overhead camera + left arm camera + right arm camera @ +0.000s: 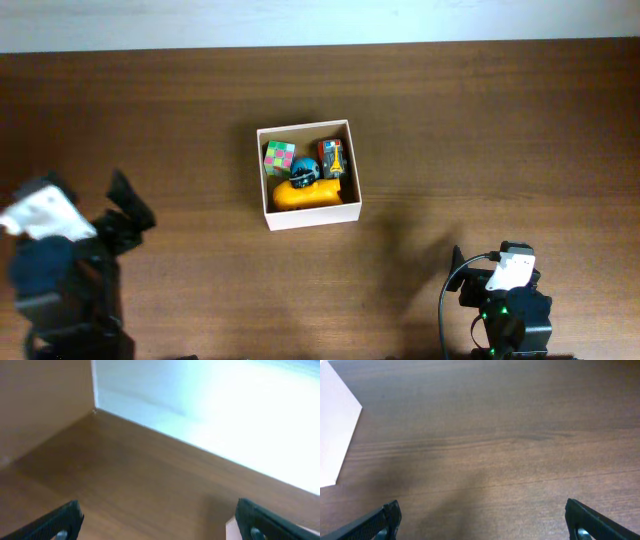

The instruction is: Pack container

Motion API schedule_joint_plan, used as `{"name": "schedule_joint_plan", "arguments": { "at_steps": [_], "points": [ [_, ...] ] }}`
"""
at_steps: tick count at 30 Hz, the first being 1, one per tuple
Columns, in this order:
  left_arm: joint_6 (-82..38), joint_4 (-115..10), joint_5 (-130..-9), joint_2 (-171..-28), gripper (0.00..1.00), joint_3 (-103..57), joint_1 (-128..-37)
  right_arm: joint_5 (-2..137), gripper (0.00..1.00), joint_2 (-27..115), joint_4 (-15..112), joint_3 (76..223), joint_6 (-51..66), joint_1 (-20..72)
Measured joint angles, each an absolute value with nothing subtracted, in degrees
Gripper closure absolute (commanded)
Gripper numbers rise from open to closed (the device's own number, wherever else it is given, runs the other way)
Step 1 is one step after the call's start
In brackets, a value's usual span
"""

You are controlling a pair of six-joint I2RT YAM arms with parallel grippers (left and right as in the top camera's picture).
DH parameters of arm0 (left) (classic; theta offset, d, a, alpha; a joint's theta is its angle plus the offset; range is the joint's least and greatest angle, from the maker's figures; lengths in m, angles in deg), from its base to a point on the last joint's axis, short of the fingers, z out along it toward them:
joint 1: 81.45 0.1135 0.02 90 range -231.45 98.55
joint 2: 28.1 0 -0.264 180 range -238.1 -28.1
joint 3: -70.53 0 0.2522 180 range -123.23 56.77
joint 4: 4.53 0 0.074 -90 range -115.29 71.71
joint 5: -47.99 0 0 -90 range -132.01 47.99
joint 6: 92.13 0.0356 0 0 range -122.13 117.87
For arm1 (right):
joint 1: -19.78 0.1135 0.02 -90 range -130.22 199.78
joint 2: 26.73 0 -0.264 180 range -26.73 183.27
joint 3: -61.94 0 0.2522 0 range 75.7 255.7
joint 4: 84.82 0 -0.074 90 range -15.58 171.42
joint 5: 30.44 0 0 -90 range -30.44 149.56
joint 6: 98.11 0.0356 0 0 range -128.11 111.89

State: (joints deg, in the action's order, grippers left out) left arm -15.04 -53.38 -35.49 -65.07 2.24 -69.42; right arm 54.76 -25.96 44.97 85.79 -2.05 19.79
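The container (267,175), a square white-walled box, stands in the middle of the brown table. It holds a green and pink cube (278,157), a blue round toy (302,174), a red and orange toy (332,158) and an orange toy (315,195). My left gripper (128,205) is open and empty, far left of the box; its fingers frame bare wood in the left wrist view (159,522). My right gripper (460,268) is open and empty at the front right; the box's white corner (335,435) shows at the left of the right wrist view.
A white wall edge runs along the back of the table (320,22). The left wrist view shows the table's far edge against the bright wall (210,405) and a tan panel (40,400) at left.
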Motion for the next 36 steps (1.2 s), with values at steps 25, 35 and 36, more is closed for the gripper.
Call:
{"name": "schedule_joint_plan", "arguments": {
  "at_steps": [25, 35, 36],
  "points": [
    [-13.7, -45.6, -40.1, -35.0, 0.01, 44.9, -72.8, 54.7, 0.01, -25.9, 45.0, 85.7, -2.1, 19.8],
    [-13.7, -45.4, -39.9, -29.1, 0.01, 48.3, -77.2, 54.7, 0.01, -25.9, 45.0, 85.7, -2.0, 19.8],
    [-13.7, -45.4, -39.9, -29.1, 0.01, 48.3, -77.2, 54.7, 0.01, -25.9, 45.0, 85.7, -2.0, 19.8]
  ]
}}
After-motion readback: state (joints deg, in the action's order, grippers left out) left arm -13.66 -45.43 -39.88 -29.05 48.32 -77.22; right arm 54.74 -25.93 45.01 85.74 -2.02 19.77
